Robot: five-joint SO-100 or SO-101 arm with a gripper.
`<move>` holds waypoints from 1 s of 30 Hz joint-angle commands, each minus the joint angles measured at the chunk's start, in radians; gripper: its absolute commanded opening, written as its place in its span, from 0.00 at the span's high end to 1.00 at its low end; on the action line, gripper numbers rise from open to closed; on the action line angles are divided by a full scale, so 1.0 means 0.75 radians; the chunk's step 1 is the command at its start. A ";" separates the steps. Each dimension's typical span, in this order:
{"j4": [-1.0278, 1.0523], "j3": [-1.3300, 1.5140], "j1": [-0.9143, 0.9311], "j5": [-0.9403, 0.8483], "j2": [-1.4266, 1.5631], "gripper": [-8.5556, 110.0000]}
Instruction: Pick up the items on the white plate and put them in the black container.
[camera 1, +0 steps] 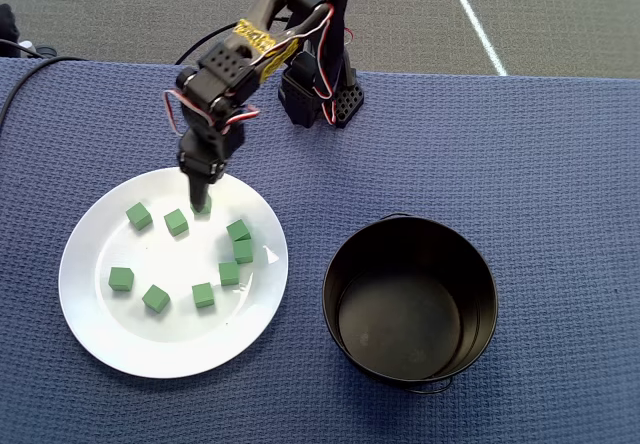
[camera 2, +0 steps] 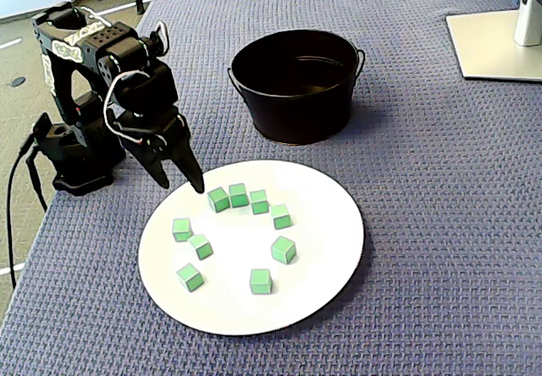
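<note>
The tool (camera 1: 201,202) reaches out from the arm's base (camera 2: 78,160) and points down over the far-left rim of the white plate (camera 1: 110,334), its dark fingers (camera 2: 188,166) ending just beside a green cube; in the overhead view the tip overlaps that cube (camera 1: 203,204), so only a sliver of green shows past it. In the fixed view two fingers stand a little apart, one shorter than the other, with nothing seen between them; whether they count as spread or nearly pressed together I cannot tell from either angle (the tips are dark and small against the plate's edge).

The cubes all lie on the plate; nine can be counted in the fixed view, with the nearest one to the tool (camera 2: 218,199) starting a short curved row of four across the plate's upper middle, and five more scattered lower down, among them one at the left (camera 2: 181,229) and one at the bottom (camera 2: 260,281). None touches the rim.

The black container (camera 1: 410,304) stands upright on the blue woven cloth covering the bench (camera 1: 560,164), just beside the plate but apart from it; its wire handle lies down against the wall, and its inside shows only a bare, shiny bottom. A pale monitor foot (camera 2: 495,41) sits at the far corner in the fixed view.
</note>
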 commanded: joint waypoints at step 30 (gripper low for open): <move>-0.125 -0.104 0.172 -0.683 -0.362 0.78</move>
